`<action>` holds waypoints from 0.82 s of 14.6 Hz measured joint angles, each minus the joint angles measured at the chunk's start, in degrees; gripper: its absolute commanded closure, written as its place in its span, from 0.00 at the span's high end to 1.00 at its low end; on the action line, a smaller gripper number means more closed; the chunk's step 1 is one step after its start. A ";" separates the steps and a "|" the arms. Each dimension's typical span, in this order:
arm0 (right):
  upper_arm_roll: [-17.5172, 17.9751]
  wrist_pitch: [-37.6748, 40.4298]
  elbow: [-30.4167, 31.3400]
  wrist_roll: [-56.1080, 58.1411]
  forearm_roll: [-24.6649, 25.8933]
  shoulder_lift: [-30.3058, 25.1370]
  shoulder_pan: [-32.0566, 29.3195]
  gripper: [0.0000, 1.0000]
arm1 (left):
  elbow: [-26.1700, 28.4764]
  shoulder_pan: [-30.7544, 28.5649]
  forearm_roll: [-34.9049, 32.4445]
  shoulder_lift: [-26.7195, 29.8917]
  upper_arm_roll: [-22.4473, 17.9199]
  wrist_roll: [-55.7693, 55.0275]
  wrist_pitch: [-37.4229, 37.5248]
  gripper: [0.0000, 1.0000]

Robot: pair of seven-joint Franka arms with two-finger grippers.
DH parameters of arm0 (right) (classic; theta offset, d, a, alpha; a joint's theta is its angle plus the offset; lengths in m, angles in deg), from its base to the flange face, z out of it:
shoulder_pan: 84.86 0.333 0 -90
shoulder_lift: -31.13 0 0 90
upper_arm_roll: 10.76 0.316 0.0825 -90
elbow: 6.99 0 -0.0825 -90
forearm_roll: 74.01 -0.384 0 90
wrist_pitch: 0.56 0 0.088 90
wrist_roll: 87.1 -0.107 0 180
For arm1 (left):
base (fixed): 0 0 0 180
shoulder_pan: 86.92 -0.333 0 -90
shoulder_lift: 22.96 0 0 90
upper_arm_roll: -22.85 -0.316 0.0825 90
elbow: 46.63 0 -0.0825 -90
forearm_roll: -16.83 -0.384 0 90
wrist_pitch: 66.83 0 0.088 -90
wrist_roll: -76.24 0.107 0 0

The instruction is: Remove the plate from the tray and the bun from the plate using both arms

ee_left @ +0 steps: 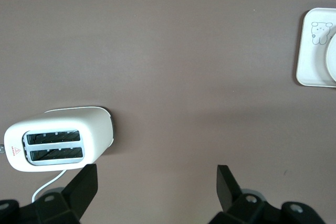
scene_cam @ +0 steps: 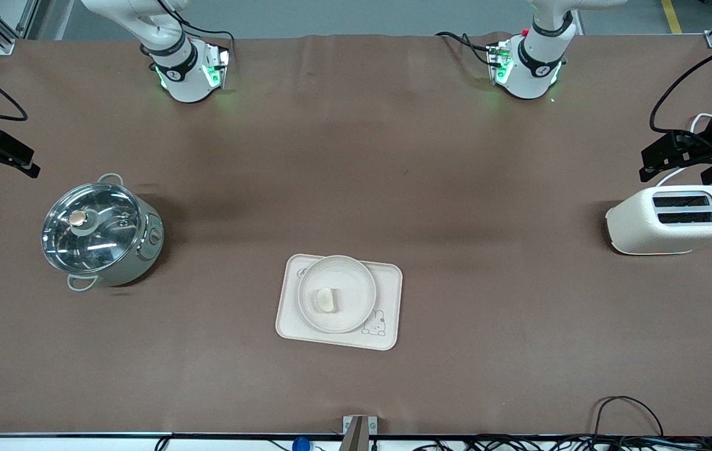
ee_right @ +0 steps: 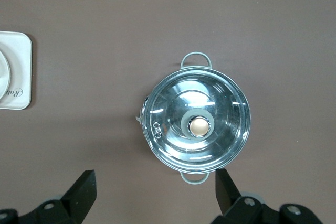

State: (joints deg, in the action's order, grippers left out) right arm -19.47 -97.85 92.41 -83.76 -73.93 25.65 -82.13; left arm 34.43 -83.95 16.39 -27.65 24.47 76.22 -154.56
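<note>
Left gripper [ee_left: 155, 187]: I see its fingers spread wide with nothing between them and nothing touching them. It hangs in the air at the left arm's end of the table, over bare cloth just beside the toaster [scene_cam: 673, 219].
Left arm: I have it waiting, pulled out toward the table's edge, well apart from the tray [scene_cam: 387, 282].
Right gripper [ee_right: 155, 187]: also wide apart and empty in my wrist view. It hangs at the right arm's end of the table, over the cloth beside the pot [scene_cam: 103, 234].
Right arm: waiting too, drawn out to the table's edge, touching nothing.
Plate [scene_cam: 337, 293]: I see it lying flat on the tray, covering the middle of the tray, near the middle of the table and closer to the front camera than both bases.
Bun [scene_cam: 327, 299]: resting on the plate, close to its centre.
Pot: glass lid on, knob up, standing well apart from the tray.
Toaster: upright, both slots facing up, cord trailing off.
</note>
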 measured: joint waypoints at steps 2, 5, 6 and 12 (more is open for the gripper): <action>0.00 0.00 0.00 0.00 0.00 0.00 0.00 1.00 | 0.00 -0.09 0.00 0.00 0.00 -0.01 -0.08 1.00; 0.00 -0.14 0.00 0.00 0.00 0.00 0.00 1.00 | 0.00 -0.15 0.00 0.00 -0.01 -0.05 -0.11 1.00; 0.00 -0.26 0.00 0.00 0.00 0.00 0.00 1.00 | 0.00 -0.23 0.00 0.00 -0.02 -0.06 -0.11 1.00; 0.42 -1.69 0.17 0.02 -2.92 1.78 1.23 1.00 | -0.03 -0.27 0.00 0.00 -0.03 -0.14 -0.11 1.00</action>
State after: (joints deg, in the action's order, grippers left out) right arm -19.05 -99.54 92.58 -83.75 -76.85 27.43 -80.90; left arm 34.40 -84.22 16.39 -27.65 24.45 76.08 -154.68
